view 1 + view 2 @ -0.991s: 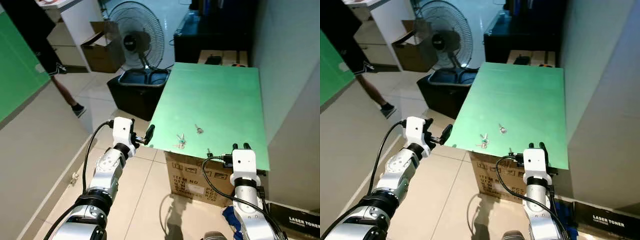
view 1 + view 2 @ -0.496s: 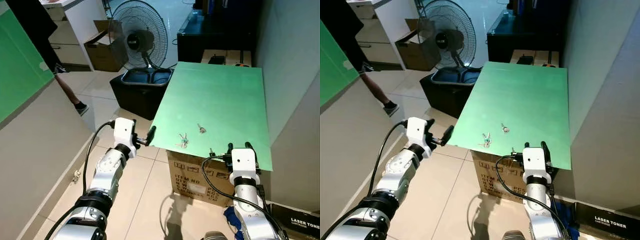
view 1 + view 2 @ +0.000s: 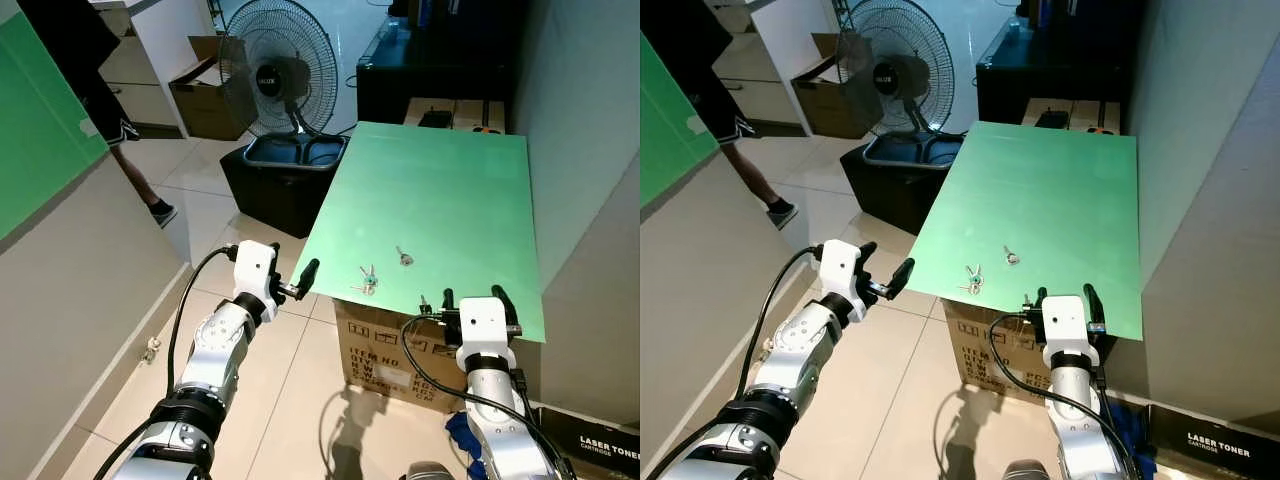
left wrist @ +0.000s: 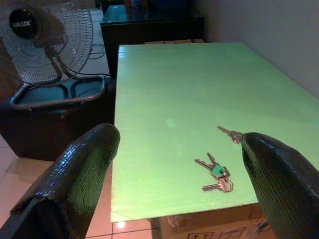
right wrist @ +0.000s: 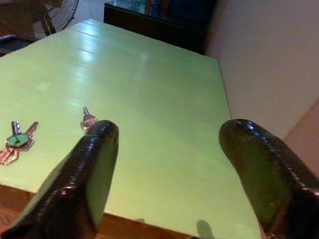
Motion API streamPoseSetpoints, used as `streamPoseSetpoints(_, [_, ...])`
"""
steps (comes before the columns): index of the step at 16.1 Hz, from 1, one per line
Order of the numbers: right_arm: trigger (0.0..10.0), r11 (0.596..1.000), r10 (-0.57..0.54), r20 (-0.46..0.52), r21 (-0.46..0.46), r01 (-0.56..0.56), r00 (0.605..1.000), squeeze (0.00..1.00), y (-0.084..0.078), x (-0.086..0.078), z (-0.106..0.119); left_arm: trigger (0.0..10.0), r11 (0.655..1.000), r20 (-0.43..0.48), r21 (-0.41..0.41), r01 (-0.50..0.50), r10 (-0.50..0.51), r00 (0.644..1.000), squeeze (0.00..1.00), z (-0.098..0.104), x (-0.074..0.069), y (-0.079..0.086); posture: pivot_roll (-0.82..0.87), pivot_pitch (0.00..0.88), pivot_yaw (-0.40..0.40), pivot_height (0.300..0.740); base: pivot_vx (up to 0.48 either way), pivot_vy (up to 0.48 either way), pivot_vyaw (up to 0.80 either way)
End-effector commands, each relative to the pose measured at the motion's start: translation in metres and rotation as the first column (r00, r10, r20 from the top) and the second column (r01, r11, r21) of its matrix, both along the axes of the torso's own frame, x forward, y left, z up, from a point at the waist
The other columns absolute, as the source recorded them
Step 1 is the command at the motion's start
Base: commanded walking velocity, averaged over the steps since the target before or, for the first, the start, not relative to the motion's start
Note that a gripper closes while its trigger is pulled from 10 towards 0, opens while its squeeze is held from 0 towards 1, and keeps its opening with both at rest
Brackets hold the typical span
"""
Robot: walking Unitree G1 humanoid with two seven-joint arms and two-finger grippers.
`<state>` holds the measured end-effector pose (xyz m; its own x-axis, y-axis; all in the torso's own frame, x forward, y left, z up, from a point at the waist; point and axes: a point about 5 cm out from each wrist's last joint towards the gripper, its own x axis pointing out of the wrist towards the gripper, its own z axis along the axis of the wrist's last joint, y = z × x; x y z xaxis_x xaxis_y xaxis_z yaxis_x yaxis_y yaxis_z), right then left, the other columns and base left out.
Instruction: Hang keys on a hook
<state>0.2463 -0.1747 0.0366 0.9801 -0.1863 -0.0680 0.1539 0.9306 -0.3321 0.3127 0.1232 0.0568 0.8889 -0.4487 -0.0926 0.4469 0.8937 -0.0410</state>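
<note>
The left gripper (image 3: 308,275) is now brought closer to the near left corner of the green board (image 3: 440,190) than a second ago, when it was held a little further out over the floor. The right gripper (image 3: 470,296) is held still, with its fingertips (image 3: 497,292) seen just over the board's near edge, by its near right corner. The whole scene is shifted slightly in the head views, so the camera is moved.

Bunch of keys (image 3: 364,281) with green tag, flat near green board's (image 3: 440,190) front edge
</note>
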Motion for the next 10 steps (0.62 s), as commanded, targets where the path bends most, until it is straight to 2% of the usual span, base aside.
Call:
streamPoseSetpoints(1, [10.0,1.0,0.026,-0.001,0.012,-0.026,1.0,1.0,0.007,0.0023,0.0006,10.0,1.0,0.001,0.015,0.014,-0.014,1.0,0.0,0.0003,-0.0011,0.0006,-0.26,0.0,0.159,0.74,0.0,0.0,0.0])
streamPoseSetpoints(2, [10.0,1.0,0.027,-0.002,0.012,-0.027,1.0,1.0,0.0073,0.0025,0.0005,10.0,1.0,0.001,0.015,0.014,-0.014,1.0,0.0,0.0005,-0.001,0.0004,-0.26,0.0,0.159,0.74,0.0,0.0,0.0])
streamPoseSetpoints(3, [10.0,0.999,0.04,-0.016,0.003,-0.04,0.999,0.0,0.0094,0.004,-0.0004,10.0,1.0,0.003,0.019,0.015,-0.015,1.0,0.0,0.0013,-0.0002,0.0002,-0.27,0.0,0.162,0.74,0.0,0.0,0.0])
streamPoseSetpoints(6, [10.0,0.999,0.037,-0.022,-0.007,-0.037,0.999,0.0,0.0116,0.004,-0.0017,10.0,1.0,0.011,0.018,0.025,-0.025,1.0,0.0,0.0037,0.0009,-0.0016,-0.27,0.0,0.169,0.74,0.0,0.0,0.0])
streamPoseSetpoints(10, [10.0,1.0,0.029,-0.035,-0.004,-0.029,0.999,0.0,0.0132,0.0029,-0.0049,10.0,0.996,0.004,0.065,0.055,-0.056,0.998,0.0,0.0019,0.0001,-0.0044,-0.27,0.0,0.178,0.74,0.0,0.0,0.0])
